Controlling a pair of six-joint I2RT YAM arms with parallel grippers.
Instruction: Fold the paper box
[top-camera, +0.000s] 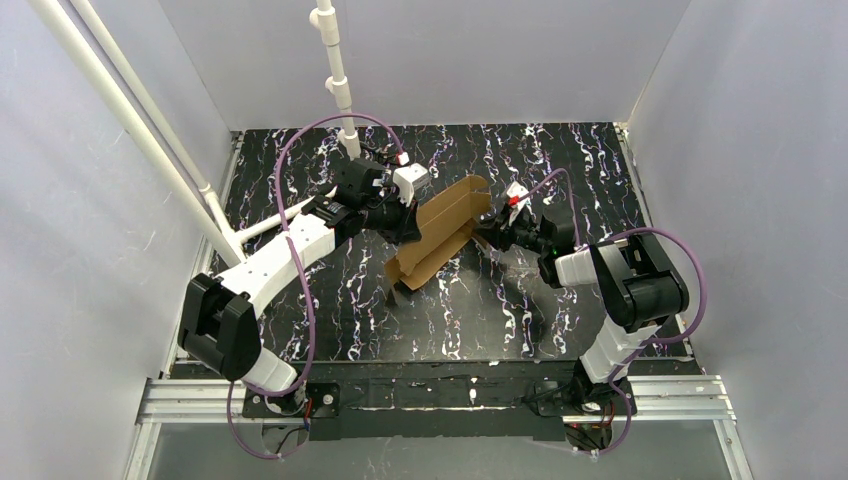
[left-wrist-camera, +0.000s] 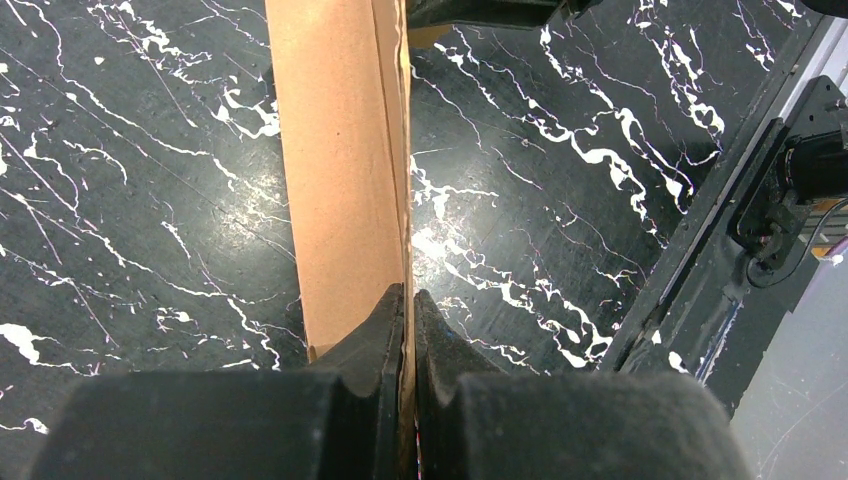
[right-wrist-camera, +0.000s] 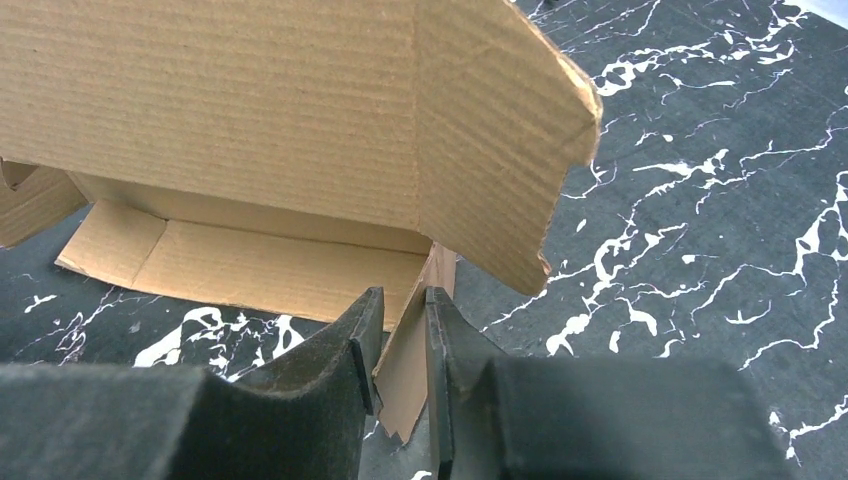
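Paper box (left-wrist-camera: 340, 150) cut off above — left gripper (left-wrist-camera: 408, 300) pinching its edge.

A black tabletop (top-camera: 480, 320) veined with white marbling sits boxed in by plain pale grey walls (top-camera: 80, 200) at the left, back and right. Two slanting white pipes (top-camera: 130, 120) cross the left wall, and an upright pipe (top-camera: 338, 80) comes down near the back. An aluminium rail (top-camera: 200, 400) runs along the near edge. The light is even and glints softly off the tabletop.
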